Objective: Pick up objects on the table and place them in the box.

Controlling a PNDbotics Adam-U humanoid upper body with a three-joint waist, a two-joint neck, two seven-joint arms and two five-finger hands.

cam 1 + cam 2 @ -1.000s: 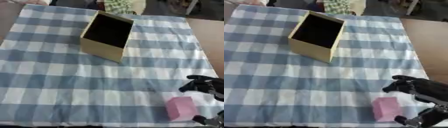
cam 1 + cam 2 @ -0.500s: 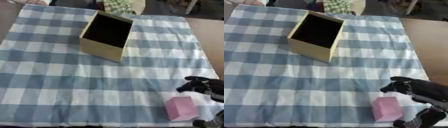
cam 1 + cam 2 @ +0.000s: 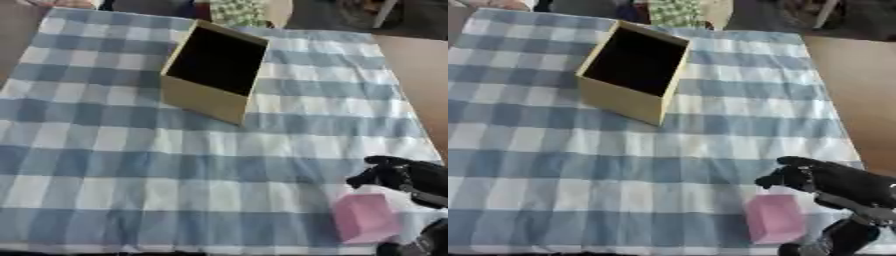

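Far off to the upper left of my right hand (image 3: 833, 182) the box (image 3: 633, 70) stands open-topped on the checked cloth (image 3: 553, 165) over the worktop, mouth up so I can drop things straight in. Just below my hand, at the cloth's near edge, lies the pink block (image 3: 774, 218). My fingers (image 3: 789, 177) curl over its far side and my thumb (image 3: 833, 240) waits at its near side, spread apart and holding nothing, I judge so the block sits between them for the pinch
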